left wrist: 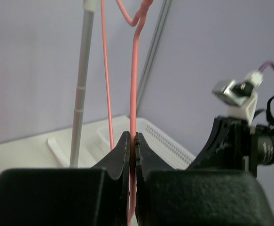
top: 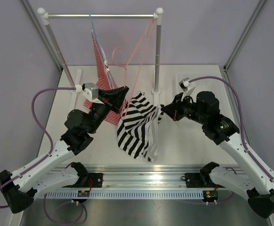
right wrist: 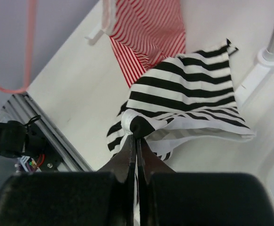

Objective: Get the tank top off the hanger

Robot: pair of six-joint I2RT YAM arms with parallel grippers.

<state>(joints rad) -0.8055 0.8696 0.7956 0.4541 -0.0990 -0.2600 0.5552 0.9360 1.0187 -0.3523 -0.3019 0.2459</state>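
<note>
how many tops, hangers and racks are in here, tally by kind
striped tops: 2 (black-and-white tank top, red-and-white top)
hangers: 2 (pink hanger, light blue hanger)
garment rack: 1
total: 5

A rack (top: 101, 16) stands along the far edge of the table (top: 188, 141). The hanger (left wrist: 134, 84) is off its rail, held up in the air by the left gripper (left wrist: 132, 139), which pinches its wire. The tank top (top: 137, 125) is over the middle of the table, between both grippers. The right gripper (right wrist: 137, 141) pinches its right edge. Another top (top: 101, 56) hangs behind the left gripper.
</note>
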